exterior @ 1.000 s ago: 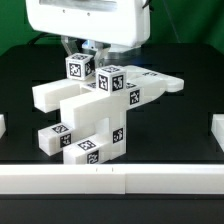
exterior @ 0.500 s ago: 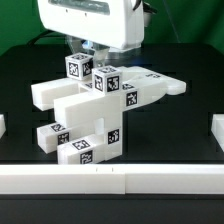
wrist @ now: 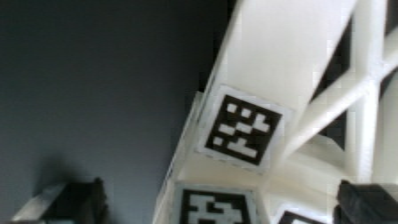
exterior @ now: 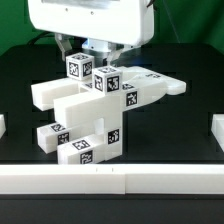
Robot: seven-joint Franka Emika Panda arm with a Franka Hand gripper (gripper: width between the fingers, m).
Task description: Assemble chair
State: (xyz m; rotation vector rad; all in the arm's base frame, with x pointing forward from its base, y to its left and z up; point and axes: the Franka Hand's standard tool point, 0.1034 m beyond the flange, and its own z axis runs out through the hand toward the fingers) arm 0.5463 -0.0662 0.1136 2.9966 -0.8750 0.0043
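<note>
The chair point(exterior: 100, 112), a structure of glossy white blocks with black-and-white tags, stands in the middle of the black table. A tagged post point(exterior: 80, 68) rises at its back, and a flat arm point(exterior: 160, 88) reaches toward the exterior view's right. My gripper point(exterior: 88, 50) hangs just above and behind that post, under the broad white hand. In the wrist view, a long white tagged bar of the chair point(wrist: 267, 110) runs between the fingers. The gripper point(wrist: 222, 205) is open: one dark fingertip point(wrist: 80, 200) stands clear of the bar and the other point(wrist: 365, 205) sits at its far side.
A low white rim point(exterior: 112, 178) runs along the front of the table. Short white pieces show at the exterior view's left edge point(exterior: 2, 125) and right edge point(exterior: 216, 130). The black tabletop point(exterior: 170, 140) surrounds the chair.
The white hand has stayed in about the same place. The fingers now stand apart. The chair has shifted slightly to the left.
</note>
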